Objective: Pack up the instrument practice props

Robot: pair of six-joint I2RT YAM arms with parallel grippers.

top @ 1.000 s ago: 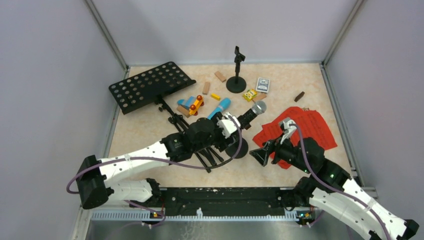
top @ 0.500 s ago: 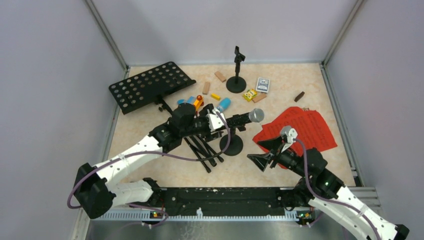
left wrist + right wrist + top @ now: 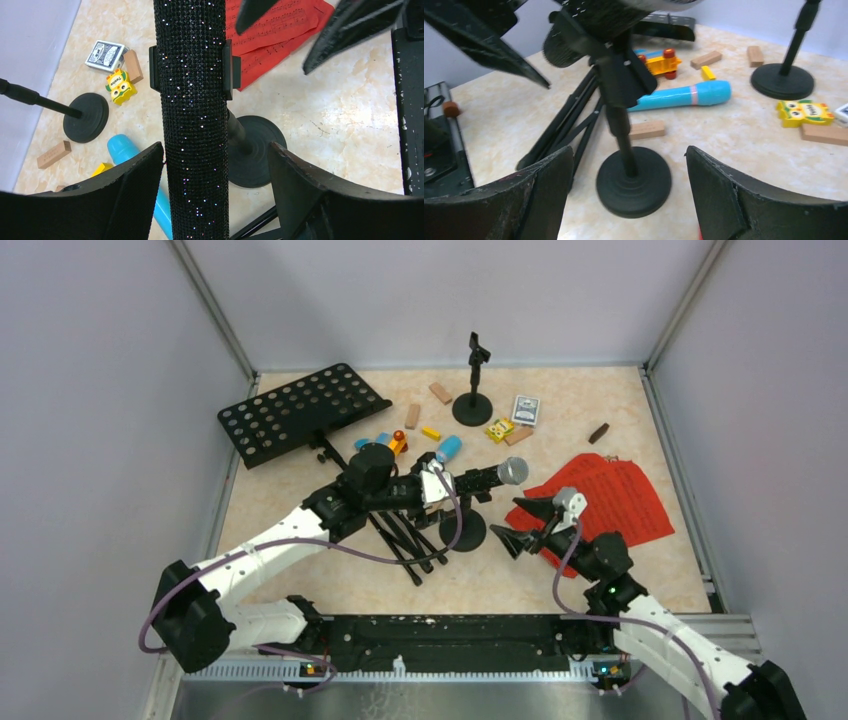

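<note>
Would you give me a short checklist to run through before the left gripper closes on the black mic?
1. Open left gripper straddles black mic: ok.
2. Both fingers touching it: not ok, one stands off.
3. Seated in holder clip: ok.
4. Open right gripper faces holder base: ok.
5. Base clear of tripod legs: cannot tell.
</note>
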